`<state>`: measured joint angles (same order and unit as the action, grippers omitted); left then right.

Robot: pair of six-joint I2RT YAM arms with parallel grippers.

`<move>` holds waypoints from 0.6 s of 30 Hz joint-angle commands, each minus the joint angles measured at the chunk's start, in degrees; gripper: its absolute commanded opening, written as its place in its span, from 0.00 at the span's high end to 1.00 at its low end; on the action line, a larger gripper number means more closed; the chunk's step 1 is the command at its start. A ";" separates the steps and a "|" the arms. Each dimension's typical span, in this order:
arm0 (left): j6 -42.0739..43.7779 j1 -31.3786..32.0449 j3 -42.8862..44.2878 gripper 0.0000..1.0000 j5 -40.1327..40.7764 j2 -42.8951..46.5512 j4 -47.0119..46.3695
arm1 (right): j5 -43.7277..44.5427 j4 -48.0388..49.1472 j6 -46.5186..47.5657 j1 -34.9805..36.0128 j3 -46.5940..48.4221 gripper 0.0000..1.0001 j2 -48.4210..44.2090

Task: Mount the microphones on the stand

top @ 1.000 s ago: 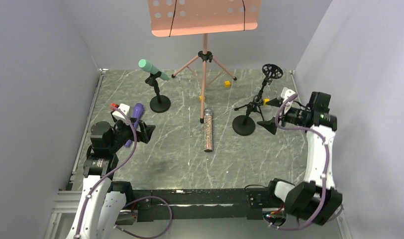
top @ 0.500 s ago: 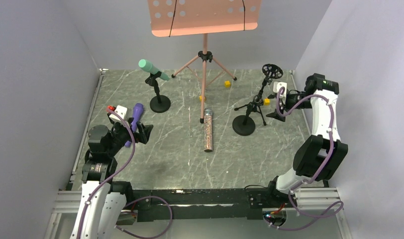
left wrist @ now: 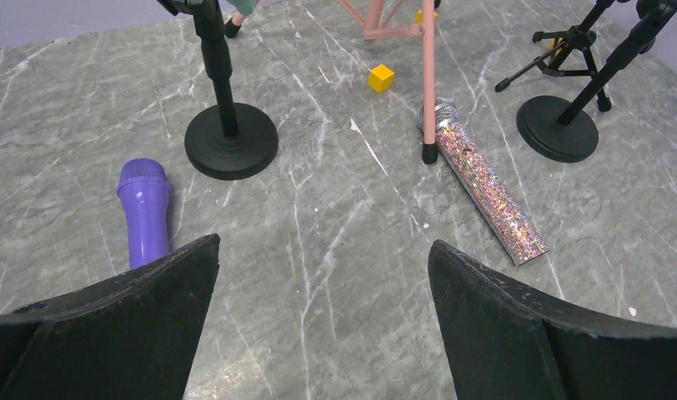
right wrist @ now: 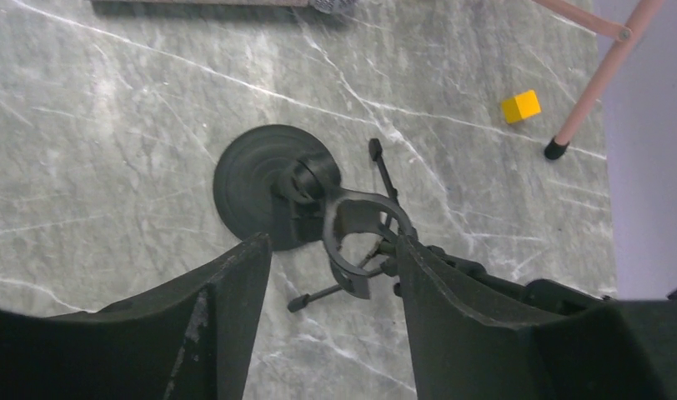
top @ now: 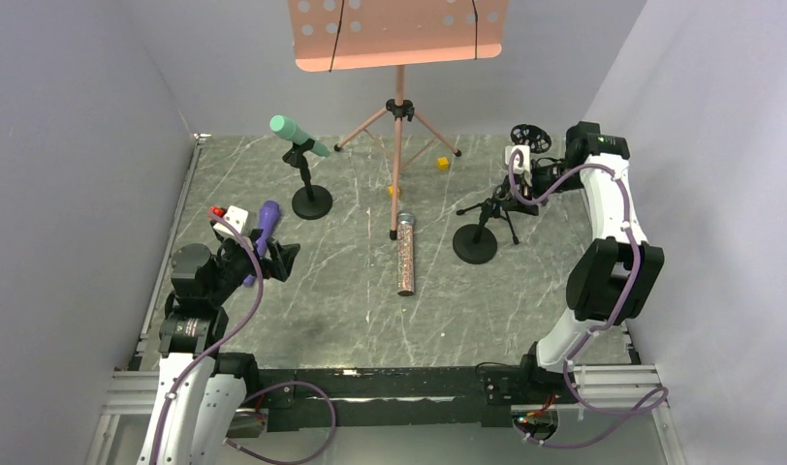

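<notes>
Left arm: the left gripper (left wrist: 323,250) hangs well above the grey marbled table (left wrist: 318,333), jaws flung wide, nothing in them.
Purple stick microphone (left wrist: 145,208): flat on the table just ahead of one finger, off to one side of the gap, untouched.
Mint-green microphone (top: 298,136): already up in the clip of the far-left round-based black stand (top: 312,201).
Glittery pinkish-silver microphone (top: 405,254): flat mid-table, its mesh head right by a foot of the pink music stand (top: 399,34).
Right arm: the right gripper (right wrist: 331,250) is over the second round-based black stand (right wrist: 252,187), jaws part-way apart either side of its empty black clip (right wrist: 356,237). One finger looks to be against the clip and the other shows a gap, so it is not clamped as far as I can see.
Progress: by my read, one of three is mounted.
Risk, right: a lopsided squeeze could twist the clip or tip that slim stand into the small black tripod (top: 493,204) just beside it.
Risk, left: the purple one is round and off-centre, so a finger landing on top would roll it away.
</notes>
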<state>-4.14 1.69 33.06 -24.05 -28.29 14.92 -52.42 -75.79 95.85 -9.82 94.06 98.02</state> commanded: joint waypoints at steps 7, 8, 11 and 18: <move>-1.13 0.03 1.92 0.01 -2.67 -0.77 -1.08 | 3.63 -2.31 1.90 -0.21 4.12 0.50 3.32; -1.13 0.03 1.92 0.01 -2.54 -0.79 -1.09 | 3.80 -2.59 2.00 -0.27 4.10 0.51 3.46; -1.05 -0.01 1.92 0.01 -2.36 -0.44 -1.03 | 4.04 -4.24 2.60 -0.28 4.48 0.55 4.05; -1.00 0.06 1.84 0.01 -2.18 -0.40 -0.91 | 3.52 -4.86 2.43 -0.30 2.85 0.69 2.59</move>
<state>-4.23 1.69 33.08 -25.41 -29.02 14.90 -48.42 -78.00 96.92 -9.93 96.77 101.89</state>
